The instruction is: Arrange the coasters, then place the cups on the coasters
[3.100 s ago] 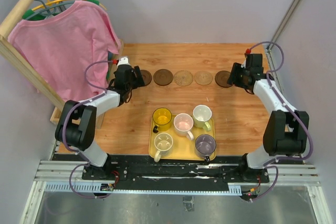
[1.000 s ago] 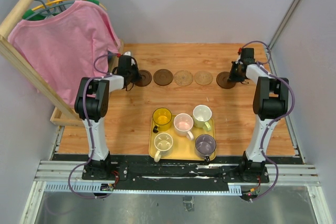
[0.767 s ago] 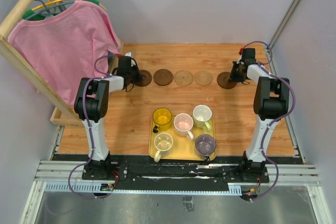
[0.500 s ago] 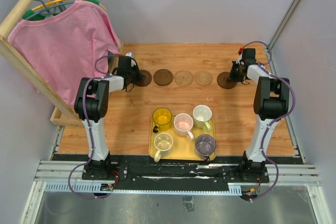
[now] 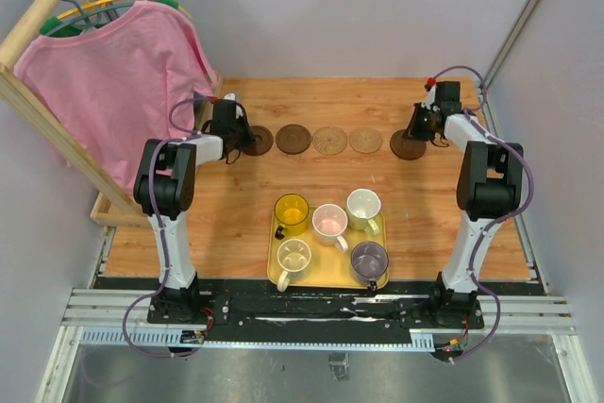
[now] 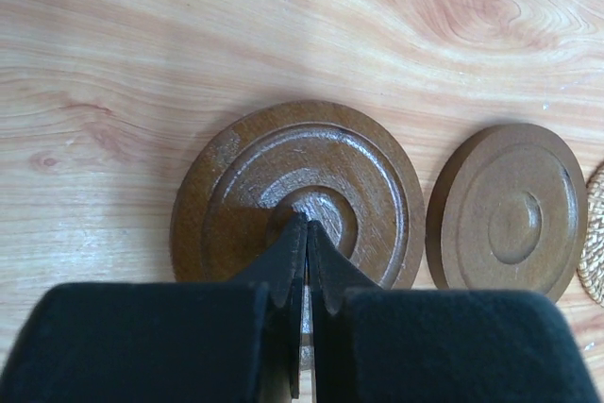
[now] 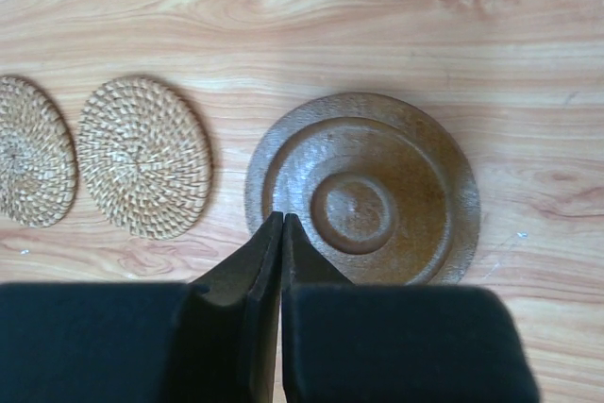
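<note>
Right wrist sits a touch higher and farther back than half a second ago; the left arm shows no shift over that span. Against the oldest view, both arms have straightened out of bent-elbow poses to reach the ends of the row. The right-end coaster has shifted a little to the right; the other coasters and the cups lie where they lay then, as far as the overhead view tells.

Five coasters (image 5: 329,140) form one row across the far half of the tabletop (image 5: 236,224): dark, dark, tan woven, tan woven, dark. Spacing looks even but for a wider gap before the right-end coaster (image 7: 363,191), which sits a shade nearer the arms than the rest.

Left pincer (image 6: 304,226): closed tight and holding nothing, tips over the centre dimple of the left-end coaster (image 6: 297,191). Whether they press on it cannot be told. The second dark coaster (image 6: 505,209) lies just beside it, with a thin gap between.

Right pincer (image 7: 282,221): also closed tight and empty, tips at the near-left rim of the right-end coaster.

Judged: the closed tips serve as pushers, nudging the flat discs into line rather than lifting them.

Five cups (image 5: 329,220) stand upright on the yellow tray (image 5: 328,269) near the arm bases, well apart from the row. None is on a coaster yet.

Judged: arranging is nearly finished and cup placing has not begun.
</note>
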Robot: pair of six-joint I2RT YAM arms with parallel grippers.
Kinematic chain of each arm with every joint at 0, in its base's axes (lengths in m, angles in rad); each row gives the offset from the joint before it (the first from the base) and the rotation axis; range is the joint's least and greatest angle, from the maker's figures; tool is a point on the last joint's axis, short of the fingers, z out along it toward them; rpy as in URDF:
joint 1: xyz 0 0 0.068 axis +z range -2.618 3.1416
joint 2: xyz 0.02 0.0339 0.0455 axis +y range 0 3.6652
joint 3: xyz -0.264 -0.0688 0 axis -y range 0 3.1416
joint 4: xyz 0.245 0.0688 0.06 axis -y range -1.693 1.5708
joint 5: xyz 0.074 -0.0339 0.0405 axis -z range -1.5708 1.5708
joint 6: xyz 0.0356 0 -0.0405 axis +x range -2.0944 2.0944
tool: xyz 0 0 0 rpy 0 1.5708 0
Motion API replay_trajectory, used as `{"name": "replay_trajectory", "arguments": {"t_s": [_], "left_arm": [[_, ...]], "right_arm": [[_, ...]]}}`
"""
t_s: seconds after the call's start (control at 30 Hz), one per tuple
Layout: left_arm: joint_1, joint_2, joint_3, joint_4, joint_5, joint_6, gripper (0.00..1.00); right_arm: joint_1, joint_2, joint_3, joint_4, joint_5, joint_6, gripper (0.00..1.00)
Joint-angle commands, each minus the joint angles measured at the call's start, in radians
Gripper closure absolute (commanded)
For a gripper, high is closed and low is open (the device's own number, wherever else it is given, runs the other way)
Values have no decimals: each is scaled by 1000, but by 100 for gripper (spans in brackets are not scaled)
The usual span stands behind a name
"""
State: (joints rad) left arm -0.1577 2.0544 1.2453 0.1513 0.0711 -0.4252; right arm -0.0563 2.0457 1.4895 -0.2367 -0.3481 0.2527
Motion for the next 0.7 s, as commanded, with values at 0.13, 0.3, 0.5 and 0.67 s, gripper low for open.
{"name": "replay_trajectory", "arguments": {"t_s": [0.13,0.3,0.5,0.67], "left_arm": [[14,-18,14,-61,-90,-4,96],[14,-13,19,-50,-41,-14,96],[14,-17,16,14,91,-27,96],[12,-50,14,68,189,-35,95]], "right_arm": [[46,-32,25,-12,7,-43,97],[52,-5,37,-18,-27,-45,97],[89,18,90,-44,-64,-81,97],[138,61,157,-84,-62,-111,97]]}}
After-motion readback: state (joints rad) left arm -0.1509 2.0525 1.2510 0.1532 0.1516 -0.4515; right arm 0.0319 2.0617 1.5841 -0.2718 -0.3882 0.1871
